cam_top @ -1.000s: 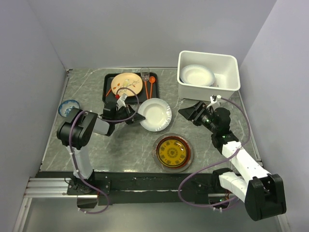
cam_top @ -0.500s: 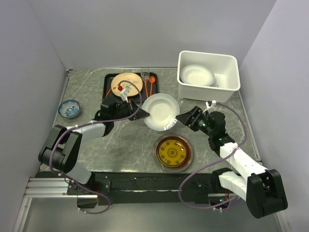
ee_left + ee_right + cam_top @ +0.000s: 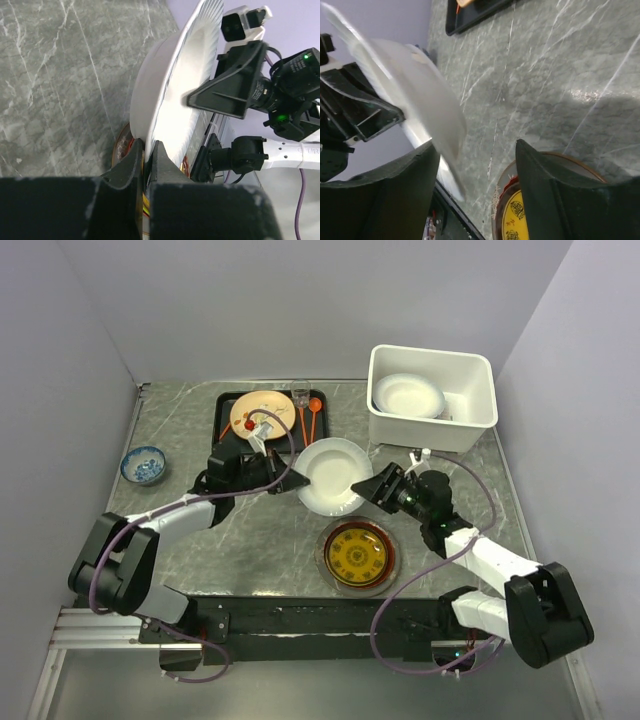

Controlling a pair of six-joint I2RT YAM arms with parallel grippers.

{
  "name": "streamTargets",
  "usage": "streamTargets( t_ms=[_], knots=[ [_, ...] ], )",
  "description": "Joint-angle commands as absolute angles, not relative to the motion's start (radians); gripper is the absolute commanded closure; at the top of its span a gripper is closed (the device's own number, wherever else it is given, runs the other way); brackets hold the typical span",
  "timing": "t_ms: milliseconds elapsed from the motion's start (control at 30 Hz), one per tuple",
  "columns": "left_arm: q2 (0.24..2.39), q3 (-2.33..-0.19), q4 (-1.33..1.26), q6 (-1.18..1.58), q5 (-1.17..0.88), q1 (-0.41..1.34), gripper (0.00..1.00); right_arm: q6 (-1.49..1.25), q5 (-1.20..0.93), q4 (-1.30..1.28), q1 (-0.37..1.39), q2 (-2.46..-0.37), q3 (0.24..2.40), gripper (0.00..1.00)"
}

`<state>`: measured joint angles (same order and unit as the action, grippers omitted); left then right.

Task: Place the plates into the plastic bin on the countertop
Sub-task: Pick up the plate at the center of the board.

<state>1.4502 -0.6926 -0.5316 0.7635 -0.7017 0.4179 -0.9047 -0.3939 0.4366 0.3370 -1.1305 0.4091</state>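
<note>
Bench (image 3: 175, 425), marbled grey-green, listed left to right. Bowl (image 3: 144, 464), blue-patterned: far left, unmoved. Tray (image 3: 225, 410), black: carries the floral plate (image 3: 262, 412), not yet taken. Left claw (image 3: 289, 483): pinched shut on the left rim of the white plate (image 3: 330, 475). Change: a second ago this plate lay flat on the bench with the claw at its edge. Now it is lifted clear, tipped up on edge and held over mid-bench. Gold plate (image 3: 355, 555): flat on the bench just in front of the lifted one, unmoved. Right claw (image 3: 370, 486): jaws wide apart, gripping nothing. It has edged in to the white plate's right rim. The rim sits at or between its fingers, and contact cannot be told. Bin (image 3: 440, 432), back right: binned plate (image 3: 408, 395), white, already inside. Judgement: a hand-over is under way. The right claw must close on the rim before the left lets go, then carry the plate to the bin. Three plates remain outside the bin.
</note>
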Motion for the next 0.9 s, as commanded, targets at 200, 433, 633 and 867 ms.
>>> streamTargets(
  t_ms=[200,433,633,867],
  knots=[
    [1.407,-0.681,-0.649,0.772,-0.739,0.426,0.99,-0.94,-0.373,0.597,0.397,-1.169,0.416,1.0],
    [1.413,-0.693,-0.608,0.747,-0.703,0.426,0.75,-0.92,-0.324,0.539,0.399,-1.079,0.39,1.0],
    [1.422,-0.713,-0.514,0.683,-0.6,0.43,0.2,-0.9,-0.284,0.454,0.397,-0.974,0.376,1.0],
    [1.42,-0.719,-0.445,0.669,-0.47,0.431,0.09,-0.87,-0.235,0.322,0.396,-0.83,0.411,1.0]
  ],
)
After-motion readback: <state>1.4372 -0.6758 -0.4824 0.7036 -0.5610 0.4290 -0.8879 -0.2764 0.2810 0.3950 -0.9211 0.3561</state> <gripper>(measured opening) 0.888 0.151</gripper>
